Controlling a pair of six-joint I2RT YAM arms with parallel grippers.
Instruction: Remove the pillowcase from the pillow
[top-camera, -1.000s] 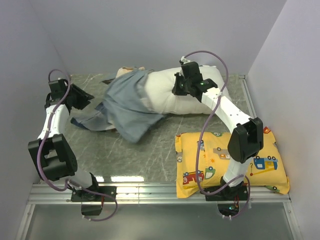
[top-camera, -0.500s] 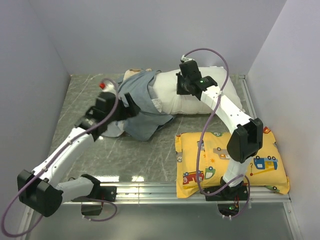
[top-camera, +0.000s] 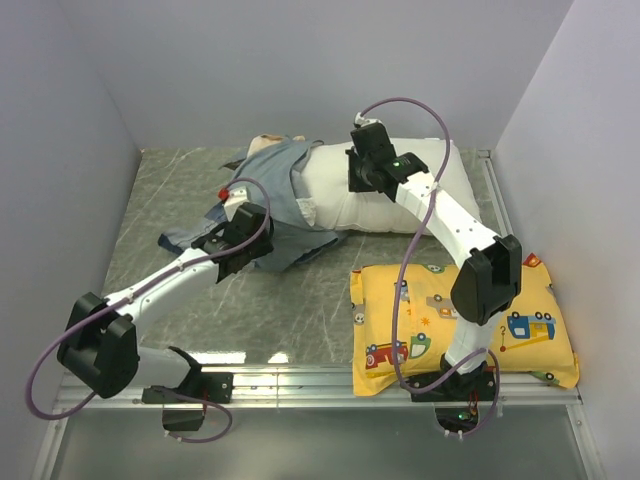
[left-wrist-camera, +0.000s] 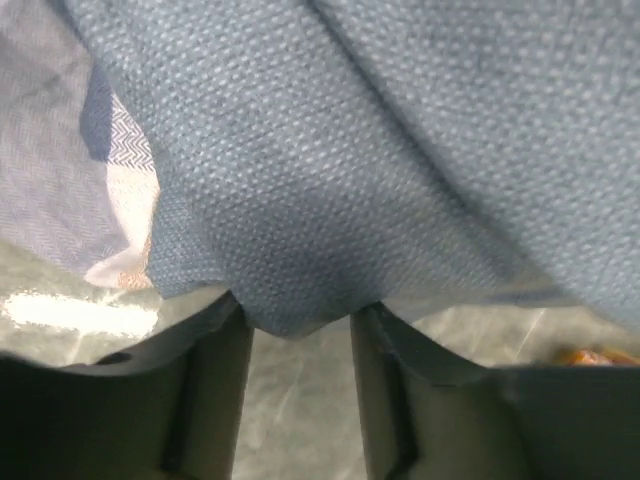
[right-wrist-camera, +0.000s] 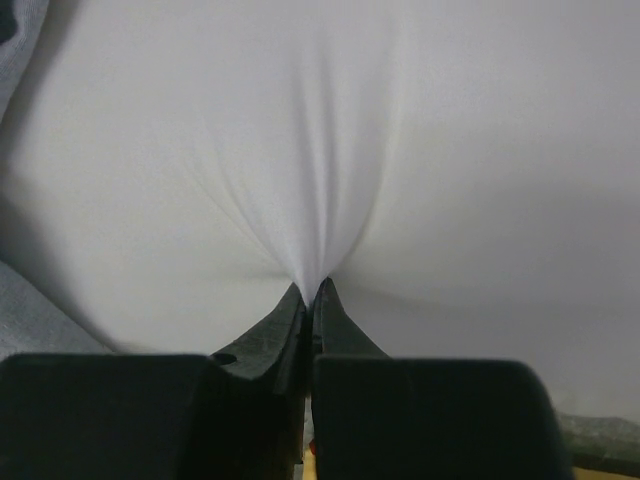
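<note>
While the right claw (right-wrist-camera: 308, 292) is clamping the pillow (right-wrist-camera: 340, 140), the left claw (left-wrist-camera: 300, 318), swung back in, is sitting, jaws apart, astride the pillowcase (left-wrist-camera: 330, 180) hem, lining up another pull.

A grey-green marbled tabletop (top-camera: 300, 310) is enclosed behind, left and right by plain pale lilac-white walls (top-camera: 300, 70). A silver aluminium rail (top-camera: 300, 385) runs along its near edge, with bright light patches (top-camera: 245, 357) reflected on its surface just beside that rail.

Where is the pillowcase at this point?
In the top view the pillowcase lies bunched at the far left-centre of the table, at the left end of the white pillow, with the left gripper at its near edge.
</note>
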